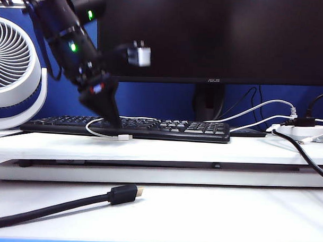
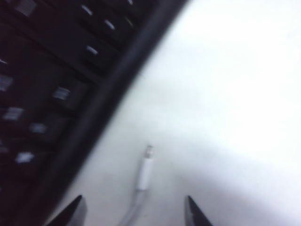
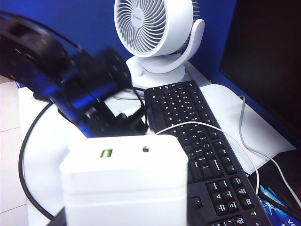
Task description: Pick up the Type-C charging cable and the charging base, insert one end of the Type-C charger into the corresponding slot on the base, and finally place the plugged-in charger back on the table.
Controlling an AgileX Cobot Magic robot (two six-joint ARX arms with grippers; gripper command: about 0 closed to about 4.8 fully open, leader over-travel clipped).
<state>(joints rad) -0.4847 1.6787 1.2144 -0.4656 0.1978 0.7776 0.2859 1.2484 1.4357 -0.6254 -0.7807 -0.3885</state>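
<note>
The left gripper [image 2: 132, 212] hung spread just above the Type-C charging cable [image 2: 143, 173], while the right gripper [image 3: 124, 221] clasped the charging base [image 3: 124, 181].

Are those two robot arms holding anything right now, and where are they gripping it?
The right tool holds the charging base from below; its exact hold is hidden. The left tool, open, holds nothing, poised over the Type-C charging cable plug.

Blue wall [image 1: 151, 99], dark monitor [image 1: 217, 32], white fan [image 1: 12, 62], black keyboard [image 1: 166, 129], bright even light
</note>
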